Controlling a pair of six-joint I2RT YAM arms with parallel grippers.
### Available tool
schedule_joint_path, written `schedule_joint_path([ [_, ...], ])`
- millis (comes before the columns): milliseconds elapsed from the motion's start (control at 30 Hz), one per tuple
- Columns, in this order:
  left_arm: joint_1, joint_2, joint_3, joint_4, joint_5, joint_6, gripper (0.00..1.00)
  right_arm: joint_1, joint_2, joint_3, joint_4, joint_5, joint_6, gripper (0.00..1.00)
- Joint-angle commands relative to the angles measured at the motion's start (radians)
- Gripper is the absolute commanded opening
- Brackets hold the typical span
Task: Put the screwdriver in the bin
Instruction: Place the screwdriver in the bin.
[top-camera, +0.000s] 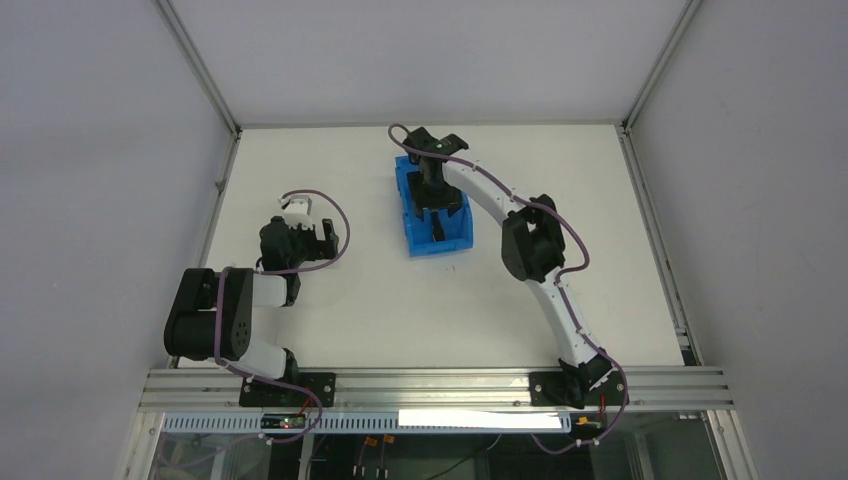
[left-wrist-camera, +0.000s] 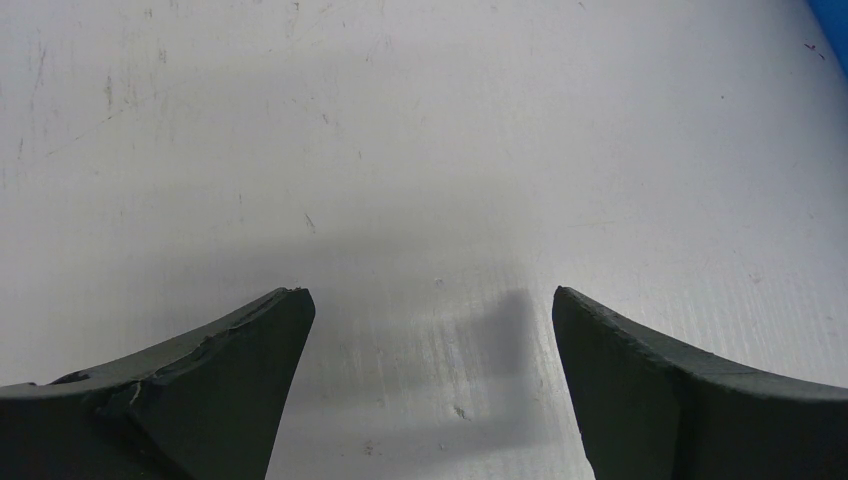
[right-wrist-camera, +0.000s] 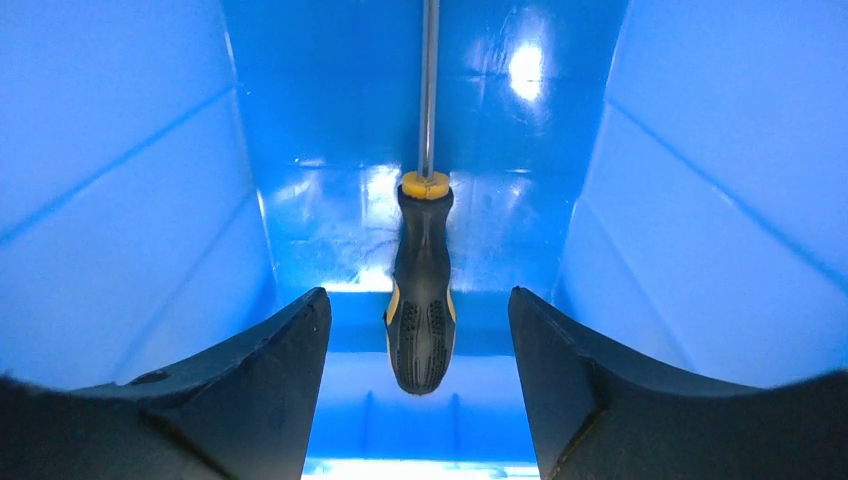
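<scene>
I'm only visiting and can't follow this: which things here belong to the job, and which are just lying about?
Part of the job:
screwdriver, inside the bin
blue bin
right pincer, open, one finger on each side of the handle

Not part of it:
left pincer, open and holding nothing
white table beneath it
</scene>
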Motion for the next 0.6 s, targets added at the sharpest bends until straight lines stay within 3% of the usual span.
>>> schedule_joint_path([
  [0,0.014,0.0,0.019,0.042,0.01,-0.01,0.99,0.011,-0.133,0.077,-0.037,0.014,-0.046,0.69],
  [200,0.014,0.0,0.02,0.042,0.01,-0.01,0.99,0.008,-0.228,0.111,-0.041,0.023,-0.084,0.71],
  [300,0.014,0.001,0.019,0.042,0.01,-0.009,0.99,0.0,-0.293,0.08,-0.017,0.047,-0.084,0.97],
  [567,0.014,0.0,0.019,0.042,0.01,-0.009,0.99,-0.044,-0.465,-0.107,0.104,0.066,-0.095,0.98],
])
